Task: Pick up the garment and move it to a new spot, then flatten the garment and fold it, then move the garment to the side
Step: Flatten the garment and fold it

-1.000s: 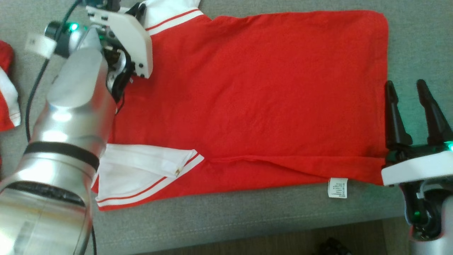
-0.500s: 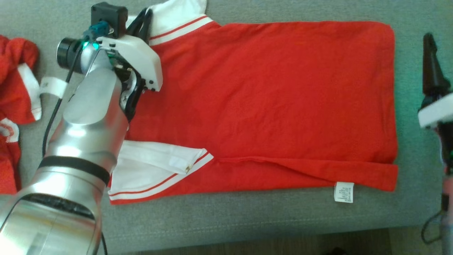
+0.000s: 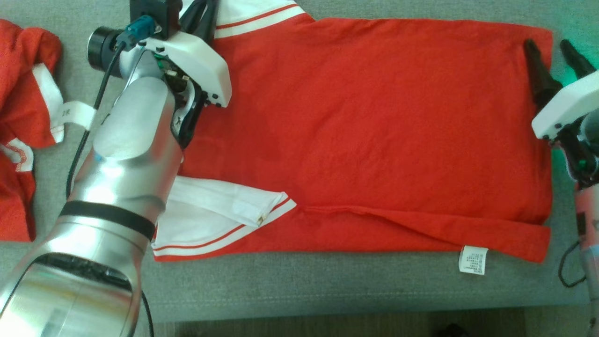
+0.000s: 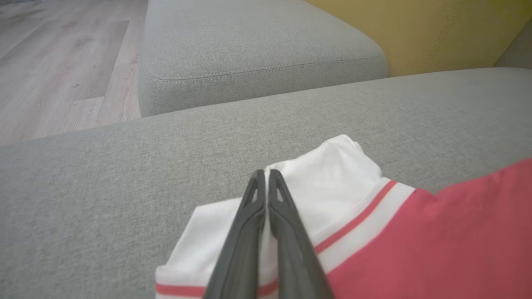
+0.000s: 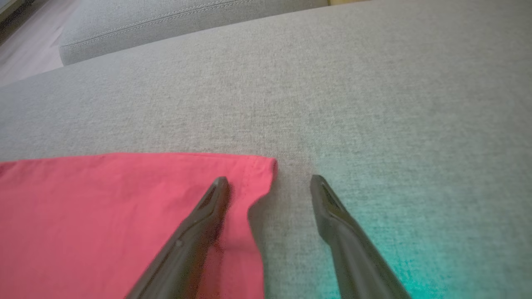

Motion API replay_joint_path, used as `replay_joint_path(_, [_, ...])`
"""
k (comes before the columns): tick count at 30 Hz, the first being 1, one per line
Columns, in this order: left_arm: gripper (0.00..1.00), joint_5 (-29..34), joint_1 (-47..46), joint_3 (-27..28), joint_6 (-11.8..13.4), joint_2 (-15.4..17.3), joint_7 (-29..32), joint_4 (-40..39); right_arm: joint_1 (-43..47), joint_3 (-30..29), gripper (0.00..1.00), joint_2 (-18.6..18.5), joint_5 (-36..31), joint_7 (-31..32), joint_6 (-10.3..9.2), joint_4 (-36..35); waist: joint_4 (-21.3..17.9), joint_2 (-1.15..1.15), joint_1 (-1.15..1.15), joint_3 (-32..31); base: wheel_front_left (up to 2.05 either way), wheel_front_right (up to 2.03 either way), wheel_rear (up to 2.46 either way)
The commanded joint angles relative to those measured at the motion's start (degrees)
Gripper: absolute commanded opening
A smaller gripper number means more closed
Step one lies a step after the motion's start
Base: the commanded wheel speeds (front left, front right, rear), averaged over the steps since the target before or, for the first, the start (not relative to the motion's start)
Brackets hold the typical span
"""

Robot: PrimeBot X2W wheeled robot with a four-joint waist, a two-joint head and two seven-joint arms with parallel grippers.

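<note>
While the red cloth shirt with white, red-striped sleeves (image 3: 374, 131) is lying spread flat on the grey woven sofa cushion (image 3: 327, 290), its sleeve end is being pointed toward the cushion's left edge and its hem toward the right edge.

Left gripper (image 4: 266, 174): fingers are being held pressed together, tips over the far white sleeve (image 4: 332, 178) near the cushion's far edge. Whether cloth is being pinched between them cannot be told.

Right gripper (image 5: 269, 179): jaws are being held wide apart at the shirt's far right corner, one finger being positioned over the red hem, the other over bare cushion.

The near white sleeve (image 3: 220, 220) is being seen folded onto the red body near the cushion's front edge. A white care label (image 3: 473, 260) is sticking out by the shirt's near right corner. A second red-and-white garment (image 3: 23, 93) is lying crumpled at the cushion's left edge, apart from the shirt.
</note>
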Motion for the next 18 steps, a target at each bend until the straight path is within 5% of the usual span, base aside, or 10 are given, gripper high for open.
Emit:
replay_joint_path(1, [0.0, 0.4, -1.3, 1.1, 0.4, 1.9, -0.7, -2.3, -1.1, 1.5, 1.0, -1.0, 0.6, -0.4, -0.04, -0.3, -0.1, 0.0, 0.0, 0.1, 0.0, 0.0, 0.0])
replay_joint_path(6, [0.0, 0.5, -0.8, 1.4, 0.4, 2.4, -0.7, -3.9, -2.6, 3.7, 1.0, -1.7, 1.6, -1.5, -0.04, 1.5, -0.2, 0.0, 0.0, 0.3, 0.0, 0.0, 0.0])
replay_joint_path(7, [0.0, 0.6, -0.5, 1.5, 0.5, 2.5, -0.7, -4.2, -2.8, 4.5, 0.6, -1.8, 2.1, -1.3, -0.04, 2.1, -0.2, 0.0, 0.0, 0.0, 0.0, 0.0, 0.0])
replay_joint_path(8, [0.0, 0.6, -0.1, 1.6, 0.5, 2.5, -0.7, -4.5, -2.9, 5.3, 0.07, -1.9, 2.5, -1.2, -0.04, 2.6, -0.2, 0.0, 0.0, -0.2, 0.0, 0.0, 0.0])
replay_joint_path(9, [0.0, 0.6, 0.1, 1.7, 0.5, 2.6, -0.7, -4.9, -3.1, 5.8, 0.0, -2.2, 2.9, -1.3, -0.04, 3.0, -0.1, 0.0, 0.0, -0.3, 0.0, 0.0, 0.0])
replay_joint_path(18, [0.0, 1.8, 2.6, 3.7, 1.1, 3.0, -0.7, -13.1, -2.3, 5.8, 0.0, -5.0, 6.1, -8.1, -0.04, 0.9, 1.1, 0.0, 0.0, -0.8, 0.0, 0.0, 0.0])
